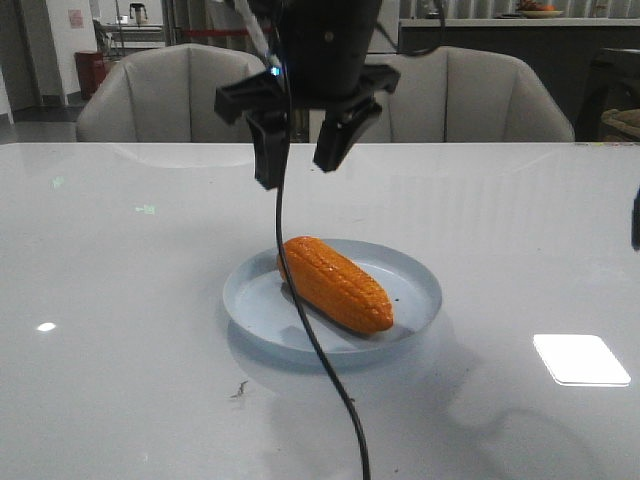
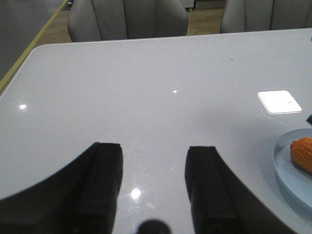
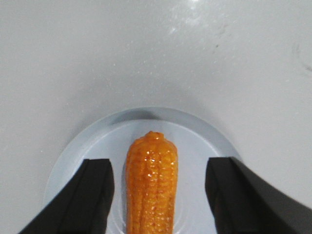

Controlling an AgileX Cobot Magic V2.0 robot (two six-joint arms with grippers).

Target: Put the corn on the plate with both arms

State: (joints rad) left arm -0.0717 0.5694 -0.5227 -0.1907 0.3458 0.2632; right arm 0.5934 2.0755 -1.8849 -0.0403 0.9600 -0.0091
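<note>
The orange-yellow corn [image 1: 335, 283] lies on its side, diagonally, in the pale blue plate [image 1: 415, 285] at the middle of the white table. My right gripper [image 1: 298, 172] hangs open and empty well above the corn's far end. In the right wrist view the corn [image 3: 151, 190] lies on the plate [image 3: 195, 146] between the spread fingers of that gripper [image 3: 160, 163], apart from both. My left gripper [image 2: 153, 148] is open and empty over bare table. Its view shows the plate's rim [image 2: 287, 170] and one end of the corn [image 2: 303, 152] off to one side. Only the tip of it shows in the front view.
A black cable [image 1: 320, 350] hangs in front of the plate in the front view. Grey armchairs [image 1: 170, 95] stand behind the table's far edge. A flat white square [image 1: 580, 358] lies on the table to the right. A dark object [image 1: 635, 218] shows at the right edge.
</note>
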